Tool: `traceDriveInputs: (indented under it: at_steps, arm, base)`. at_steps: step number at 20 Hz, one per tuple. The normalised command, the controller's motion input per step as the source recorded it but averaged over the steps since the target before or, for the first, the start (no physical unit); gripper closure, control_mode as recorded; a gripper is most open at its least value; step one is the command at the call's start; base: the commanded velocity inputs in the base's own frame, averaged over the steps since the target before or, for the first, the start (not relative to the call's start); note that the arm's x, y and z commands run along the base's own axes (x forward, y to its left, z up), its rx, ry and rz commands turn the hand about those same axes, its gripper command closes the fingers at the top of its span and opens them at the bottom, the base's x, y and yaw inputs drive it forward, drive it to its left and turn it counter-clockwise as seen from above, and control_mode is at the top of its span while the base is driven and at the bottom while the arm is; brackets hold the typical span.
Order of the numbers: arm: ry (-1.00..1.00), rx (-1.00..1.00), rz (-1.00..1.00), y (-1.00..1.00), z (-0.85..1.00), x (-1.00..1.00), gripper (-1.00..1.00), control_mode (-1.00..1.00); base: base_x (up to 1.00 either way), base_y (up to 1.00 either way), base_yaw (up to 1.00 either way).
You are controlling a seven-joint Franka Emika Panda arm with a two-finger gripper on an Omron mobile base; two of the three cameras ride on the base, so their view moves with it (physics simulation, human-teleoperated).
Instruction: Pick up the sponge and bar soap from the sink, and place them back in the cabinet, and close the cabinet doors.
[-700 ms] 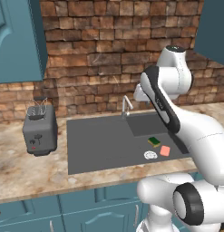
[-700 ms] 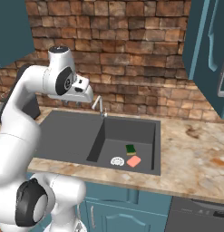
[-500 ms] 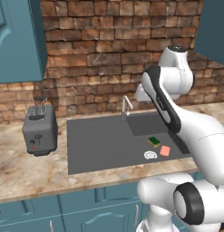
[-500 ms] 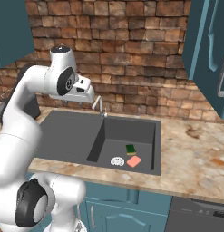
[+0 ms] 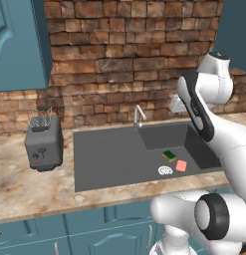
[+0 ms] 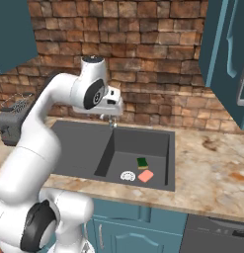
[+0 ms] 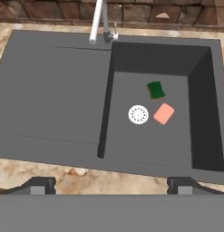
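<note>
A red-brown brick wall is running behind a speckled beige stone counter point(image 5: 25, 187), with the dark grey sink point(image 7: 54, 99) sunk into it as the landmark. The white arm is rising in front of the sink, elbow bent high, its hand poised above the sink's front edge and looking down into the basin. The claw point(image 7: 111, 185) is standing released, its two dark tips spread wide and holding nothing. The sponge point(image 7: 155, 89), green side up, is lying on the basin floor, and the bar soap point(image 7: 163, 113) is lying just beside it, nearer the sink's front wall, next to the white drain disc point(image 7: 138, 114). A silver faucet point(image 7: 99, 20) is standing at the sink's back edge. A grey toaster point(image 5: 43, 142) is sitting on the counter left of the sink. Teal cabinet doors point(image 6: 227, 54) are hanging above the sink's right side. No writing is legible anywhere.
</note>
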Motion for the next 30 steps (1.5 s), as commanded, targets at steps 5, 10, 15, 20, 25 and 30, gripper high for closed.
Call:
traceDriveInputs:
  at_steps: [5,10,15,20,25,30]
  arm:
    - [0.00,0.00,0.08,-0.71,-0.23,0.00,-1.00,-1.00]
    - [0.00,0.00,0.08,-0.58,-0.37,0.00,-1.00,-1.00]
    - [0.00,0.00,0.04,-0.36,-0.50,0.10,-1.00,-1.00]
    - [0.00,-0.03,0.01,-0.10,-0.59,0.31,-1.00,-1.00]
    - [0.00,-0.01,0.00,0.00,-0.52,0.44,-1.00,-1.00]
    - [0.00,0.00,0.00,0.00,-0.49,0.51,-1.00,-1.00]
  base:
    - [0.00,0.00,0.00]
    - [0.00,0.00,0.00]
    - [0.00,0.00,0.00]
    - [0.00,0.00,0.00]
    - [0.00,0.00,0.00]
    - [0.00,0.00,0.00]
